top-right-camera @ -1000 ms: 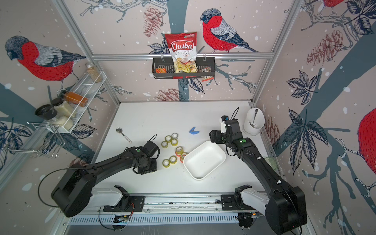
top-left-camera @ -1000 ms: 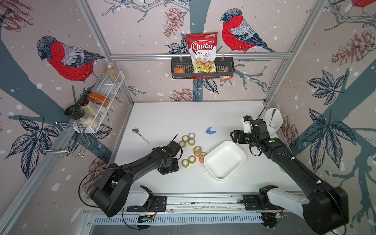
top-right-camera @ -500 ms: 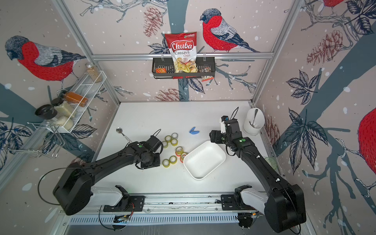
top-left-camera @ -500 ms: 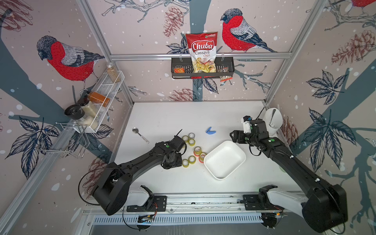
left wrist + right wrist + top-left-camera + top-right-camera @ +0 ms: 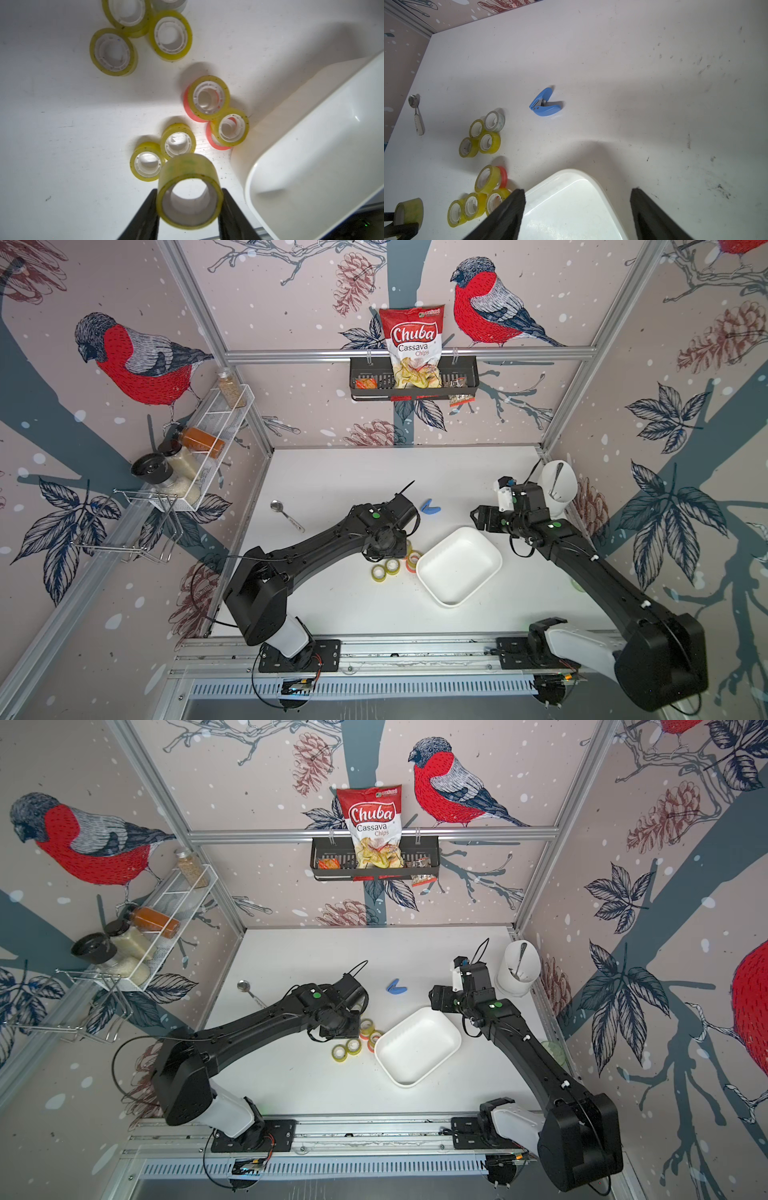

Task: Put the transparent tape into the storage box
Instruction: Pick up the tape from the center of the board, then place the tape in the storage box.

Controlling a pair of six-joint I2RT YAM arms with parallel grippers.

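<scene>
My left gripper is shut on a wide roll of yellowish transparent tape, held off the table between both fingers. The same roll shows in the right wrist view. Below it, several smaller tape rolls lie flat on the table, two of them on red rolls. In both top views my left wrist hides the held roll above that cluster. The white storage box lies just right of the rolls, with nothing in it. My right gripper stands open above the box's far corner.
A blue staple remover lies behind the rolls, and a spoon lies toward the left wall. A tall white cup with a utensil stands at the right wall. A wire rack hangs on the left wall.
My left arm has carried the tape roll to the right and farther back, over the cluster of rolls and closer to the box. The right arm has not moved.
</scene>
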